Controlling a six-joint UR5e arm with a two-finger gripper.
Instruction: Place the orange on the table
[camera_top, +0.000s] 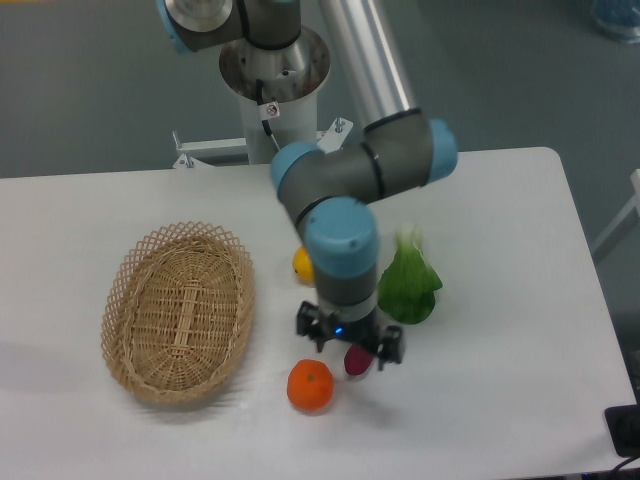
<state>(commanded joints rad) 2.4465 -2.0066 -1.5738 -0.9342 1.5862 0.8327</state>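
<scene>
The orange (310, 386) is a small round bright fruit lying on the white table (500, 400), just right of the wicker basket. My gripper (349, 352) hangs above the table a little right of and behind the orange, apart from it. Its fingers point down and show below the wrist, spread wide apart, so the jaws are open. A small dark red object (358, 361) shows right below the gripper.
An oval woven basket (180, 310) lies at the left with nothing in it. A green leafy vegetable (408, 282) sits right of the arm. A yellow-orange fruit (303, 263) peeks out behind the wrist. The arm's base (272, 70) stands at the table's far edge.
</scene>
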